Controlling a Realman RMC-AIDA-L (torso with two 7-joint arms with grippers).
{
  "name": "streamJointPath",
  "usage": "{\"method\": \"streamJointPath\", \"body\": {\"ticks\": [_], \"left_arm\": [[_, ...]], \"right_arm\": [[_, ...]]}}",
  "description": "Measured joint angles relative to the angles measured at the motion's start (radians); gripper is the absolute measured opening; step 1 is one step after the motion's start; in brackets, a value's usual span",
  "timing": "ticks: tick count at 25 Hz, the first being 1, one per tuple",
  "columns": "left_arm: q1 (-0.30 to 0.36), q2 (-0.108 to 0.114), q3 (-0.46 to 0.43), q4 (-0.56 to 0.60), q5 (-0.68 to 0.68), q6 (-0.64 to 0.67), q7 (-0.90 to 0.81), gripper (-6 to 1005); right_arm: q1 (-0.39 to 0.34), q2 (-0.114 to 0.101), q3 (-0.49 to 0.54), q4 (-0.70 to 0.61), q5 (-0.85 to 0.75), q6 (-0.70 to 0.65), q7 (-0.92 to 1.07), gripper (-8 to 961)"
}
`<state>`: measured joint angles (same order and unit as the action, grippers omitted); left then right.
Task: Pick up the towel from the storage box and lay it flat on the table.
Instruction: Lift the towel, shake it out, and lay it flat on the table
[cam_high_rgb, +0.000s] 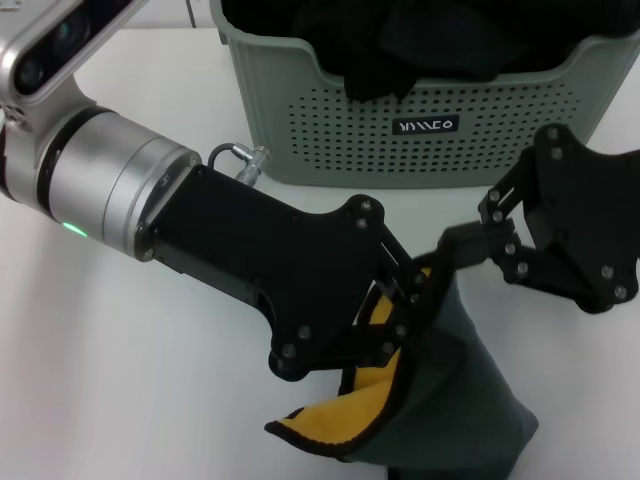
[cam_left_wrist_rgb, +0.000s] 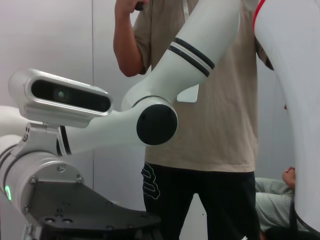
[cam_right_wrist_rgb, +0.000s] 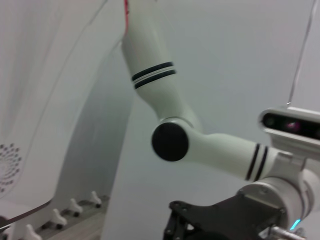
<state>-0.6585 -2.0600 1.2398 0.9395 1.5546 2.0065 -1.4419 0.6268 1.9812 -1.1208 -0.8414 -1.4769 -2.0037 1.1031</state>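
Observation:
The towel (cam_high_rgb: 455, 400), grey-green outside and yellow inside with black edging, hangs bunched above the white table (cam_high_rgb: 120, 380), in front of the storage box (cam_high_rgb: 330, 130). My left gripper (cam_high_rgb: 405, 297) reaches in from the left and is shut on the towel's upper edge, where the yellow side shows. From the right, my right gripper (cam_high_rgb: 452, 250) is closing on the towel's top corner, close beside the left one. The towel's lower end runs out of the head view. Neither wrist view shows the towel or that arm's own fingers.
The sage-green box stands at the back of the table with dark cloth (cam_high_rgb: 420, 40) heaped inside. A person (cam_left_wrist_rgb: 210, 115) stands beyond the robot in the left wrist view. White tabletop lies to the left and front.

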Motion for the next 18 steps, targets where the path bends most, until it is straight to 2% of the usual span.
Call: {"method": "streamJointPath", "body": {"ticks": [5, 10, 12, 18], "left_arm": [[0.009, -0.012, -0.022, -0.011, -0.003, -0.004, 0.001, 22], [0.034, -0.027, -0.069, -0.031, -0.008, -0.028, 0.015, 23], [0.046, -0.028, -0.095, -0.057, -0.024, -0.032, 0.024, 23], [0.093, -0.030, -0.211, -0.168, -0.081, -0.066, 0.078, 77]], "right_arm": [[-0.014, 0.013, 0.027, -0.004, -0.001, -0.002, -0.002, 3], [-0.046, 0.025, 0.031, -0.055, 0.006, -0.001, -0.003, 2], [-0.068, 0.032, 0.034, -0.094, 0.015, 0.002, 0.005, 2], [-0.113, 0.036, 0.071, -0.178, 0.076, 0.019, 0.049, 1]]}}
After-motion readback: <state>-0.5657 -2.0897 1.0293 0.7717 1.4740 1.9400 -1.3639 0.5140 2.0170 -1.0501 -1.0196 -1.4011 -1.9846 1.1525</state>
